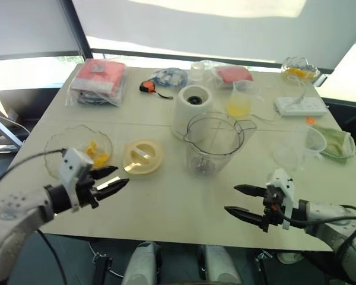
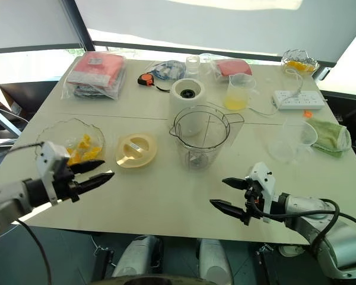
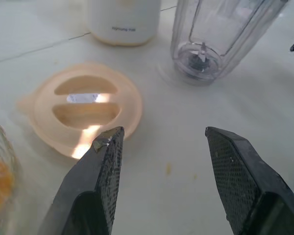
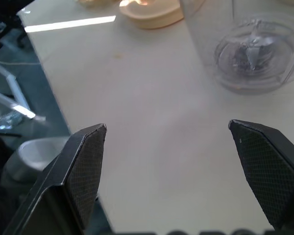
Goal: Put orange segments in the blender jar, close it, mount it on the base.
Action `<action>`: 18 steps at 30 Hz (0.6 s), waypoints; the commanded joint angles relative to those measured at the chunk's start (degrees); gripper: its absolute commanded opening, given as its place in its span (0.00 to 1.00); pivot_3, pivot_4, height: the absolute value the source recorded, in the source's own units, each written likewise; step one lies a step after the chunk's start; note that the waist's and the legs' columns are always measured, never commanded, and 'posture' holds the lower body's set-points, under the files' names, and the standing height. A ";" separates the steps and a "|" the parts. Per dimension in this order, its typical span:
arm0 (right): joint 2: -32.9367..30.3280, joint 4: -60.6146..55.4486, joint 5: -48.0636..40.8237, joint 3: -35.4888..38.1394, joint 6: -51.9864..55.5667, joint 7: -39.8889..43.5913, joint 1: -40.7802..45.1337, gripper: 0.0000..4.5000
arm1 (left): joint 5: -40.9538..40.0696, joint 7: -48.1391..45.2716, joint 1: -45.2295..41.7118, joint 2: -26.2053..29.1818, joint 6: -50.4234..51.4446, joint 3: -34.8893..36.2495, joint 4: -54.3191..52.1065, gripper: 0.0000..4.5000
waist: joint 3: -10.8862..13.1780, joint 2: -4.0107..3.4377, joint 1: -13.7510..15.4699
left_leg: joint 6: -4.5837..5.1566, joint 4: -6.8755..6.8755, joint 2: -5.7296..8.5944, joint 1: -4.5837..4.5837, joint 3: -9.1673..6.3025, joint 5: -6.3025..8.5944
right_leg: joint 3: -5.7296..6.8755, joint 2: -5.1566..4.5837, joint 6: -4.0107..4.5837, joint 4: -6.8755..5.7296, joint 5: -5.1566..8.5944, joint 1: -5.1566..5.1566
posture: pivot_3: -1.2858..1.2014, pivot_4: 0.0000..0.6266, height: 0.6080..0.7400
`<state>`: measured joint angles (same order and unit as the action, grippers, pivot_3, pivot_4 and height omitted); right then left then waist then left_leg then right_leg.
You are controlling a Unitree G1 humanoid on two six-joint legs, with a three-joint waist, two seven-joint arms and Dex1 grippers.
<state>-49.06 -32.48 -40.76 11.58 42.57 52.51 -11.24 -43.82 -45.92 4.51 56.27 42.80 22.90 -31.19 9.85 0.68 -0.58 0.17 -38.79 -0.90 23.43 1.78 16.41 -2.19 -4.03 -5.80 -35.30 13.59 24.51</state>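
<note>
A clear blender jar (image 1: 212, 143) stands upright and empty mid-table, its blades (image 3: 200, 53) visible at the bottom. The white blender base (image 1: 193, 104) sits just behind it. The pale yellow lid (image 1: 142, 157) lies flat to the jar's left. Orange segments (image 1: 97, 153) rest in a glass bowl (image 1: 78, 145) at the left. My left gripper (image 1: 111, 180) hovers open near the front edge, between bowl and lid, holding nothing. My right gripper (image 1: 242, 200) hangs open and empty in front of the jar, to its right.
At the back lie a red packet in plastic (image 1: 98, 80), a tape measure (image 1: 146, 88), a beaker of yellow liquid (image 1: 240, 99), a power strip (image 1: 301, 106) and a second bowl of orange pieces (image 1: 299, 67). A clear cup (image 1: 311, 142) and green cloth (image 1: 337, 141) sit right.
</note>
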 commanded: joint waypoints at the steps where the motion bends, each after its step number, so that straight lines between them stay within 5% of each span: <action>1: -4.47 -7.59 -9.82 4.99 6.18 1.02 2.48 0.93 | 4.93 -6.38 -5.90 9.42 -2.55 2.06 8.31 0.61 | 0.00 0.00 -0.09 | 0.00 -0.01 0.00 -0.01 -0.01 0.00 | 0.05 0.04 0.00 -0.01 0.00 -0.01 | 0.52 0.24 1.00; 5: -8.05 -13.00 -15.80 6.29 9.79 -0.12 4.02 0.93 | 11.42 -0.74 -22.18 14.61 3.25 -7.15 22.23 0.61 | 0.04 0.04 0.00 | 0.01 0.02 -0.04 -0.03 0.02 0.00 | 0.08 0.33 0.04 0.07 -0.03 -0.02 | 0.52 0.24 1.00; 12: -8.13 -16.18 -21.08 6.65 11.44 -5.92 6.40 0.93 | 13.70 8.68 -40.63 7.69 23.99 -16.69 31.75 0.61 | 0.17 0.38 0.02 | 0.05 0.02 0.01 0.04 0.00 0.00 | 0.15 0.39 -0.11 0.07 -0.06 -0.06 | 0.52 0.24 1.00; 18: -2.77 -16.37 -25.14 8.06 11.04 -18.03 5.31 0.93 | 20.82 26.38 -45.26 -6.67 33.78 -13.74 35.87 0.61 | 0.28 0.88 0.06 | 0.06 -0.12 0.01 0.03 -0.12 -0.01 | 0.18 0.49 -0.43 -0.17 -0.23 -0.07 | 0.52 0.24 1.00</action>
<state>-52.54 -48.07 -63.75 17.80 54.36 37.47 -5.95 -25.10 -23.14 -39.22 49.56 74.92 6.42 4.97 10.13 1.56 -0.52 0.22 -38.93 -0.90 23.46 1.64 16.40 -2.01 -3.54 -6.24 -35.52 13.35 24.43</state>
